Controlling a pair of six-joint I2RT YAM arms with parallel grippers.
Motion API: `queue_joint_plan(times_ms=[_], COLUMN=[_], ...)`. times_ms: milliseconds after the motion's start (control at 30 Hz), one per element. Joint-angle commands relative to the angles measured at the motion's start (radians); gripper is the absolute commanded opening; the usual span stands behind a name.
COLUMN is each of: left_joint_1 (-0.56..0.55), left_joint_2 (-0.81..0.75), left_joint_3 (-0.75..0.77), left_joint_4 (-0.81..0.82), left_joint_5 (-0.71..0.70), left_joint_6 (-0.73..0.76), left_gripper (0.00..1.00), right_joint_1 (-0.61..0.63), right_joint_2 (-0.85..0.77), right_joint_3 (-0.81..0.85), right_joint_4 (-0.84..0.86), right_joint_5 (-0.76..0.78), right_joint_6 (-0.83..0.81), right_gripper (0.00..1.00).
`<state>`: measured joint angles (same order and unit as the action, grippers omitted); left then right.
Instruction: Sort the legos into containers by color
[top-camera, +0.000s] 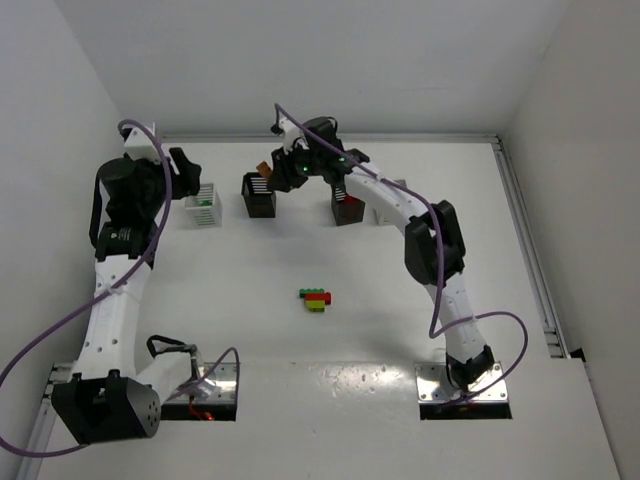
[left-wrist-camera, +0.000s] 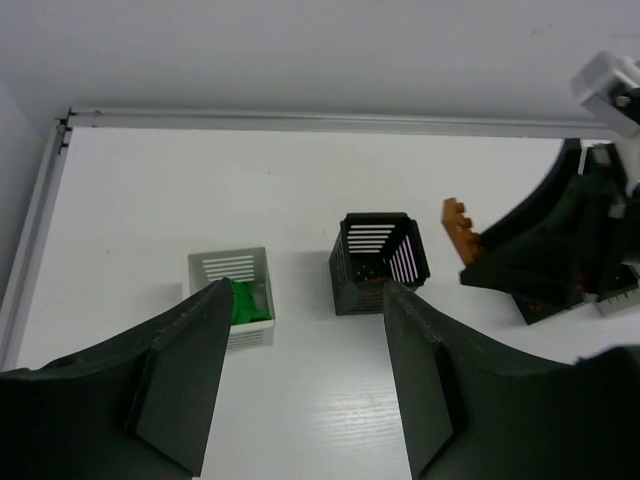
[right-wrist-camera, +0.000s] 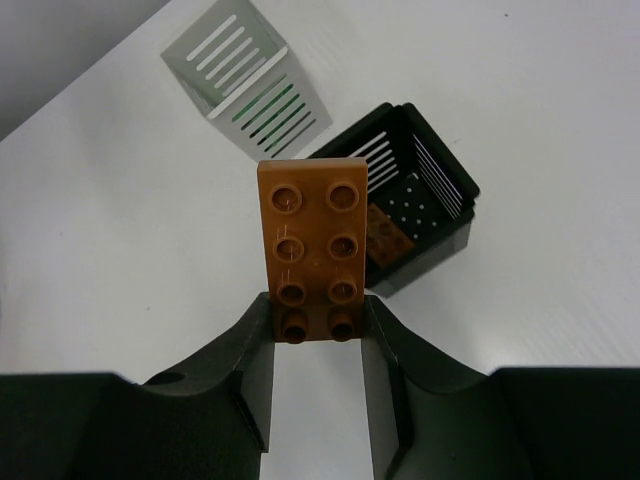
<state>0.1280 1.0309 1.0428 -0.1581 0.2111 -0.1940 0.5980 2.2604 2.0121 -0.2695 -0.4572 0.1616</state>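
My right gripper (right-wrist-camera: 316, 320) is shut on an orange-brown lego (right-wrist-camera: 310, 240), a flat plate held by one end, studs up. It hangs just short of a black container (right-wrist-camera: 415, 205) that has another orange-brown lego (right-wrist-camera: 388, 235) lying inside. In the top view this gripper (top-camera: 272, 176) is over the left black container (top-camera: 259, 196). My left gripper (left-wrist-camera: 307, 290) is open and empty, above a white container (left-wrist-camera: 232, 300) holding green legos (left-wrist-camera: 243, 300). A small pile of green, red and yellow-green legos (top-camera: 317, 298) lies mid-table.
A second black container (top-camera: 347, 210) with red inside stands under the right arm. Beside it a white container (top-camera: 385, 207) is partly hidden by that arm. A rail (left-wrist-camera: 300, 120) runs along the table's far edge by the wall.
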Motion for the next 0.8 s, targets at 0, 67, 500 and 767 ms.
queue_joint_plan(times_ms=[0,67,500,767], left_joint_1=[0.007,0.007,0.007,0.007], left_joint_2=[-0.023,-0.032,-0.051,-0.051], left_joint_3=[-0.003,-0.013,-0.033,-0.033], left_joint_4=[-0.044,-0.044,-0.072,-0.072], left_joint_5=[0.05,0.073,0.113,0.103], left_joint_6=[-0.002,-0.012,-0.019,-0.01], left_gripper=[0.67,0.67,0.67,0.67], right_joint_1=[0.026,0.036,0.063,0.072], right_joint_2=[0.045,0.077,0.205,0.214], right_joint_3=[0.095,0.143,0.251,0.251], right_joint_4=[0.084,0.104,0.131,0.131], right_joint_5=[0.031,0.04,0.201,0.192], right_joint_6=[0.015,0.003,-0.04,-0.059], right_gripper=[0.0,0.0,0.14,0.4])
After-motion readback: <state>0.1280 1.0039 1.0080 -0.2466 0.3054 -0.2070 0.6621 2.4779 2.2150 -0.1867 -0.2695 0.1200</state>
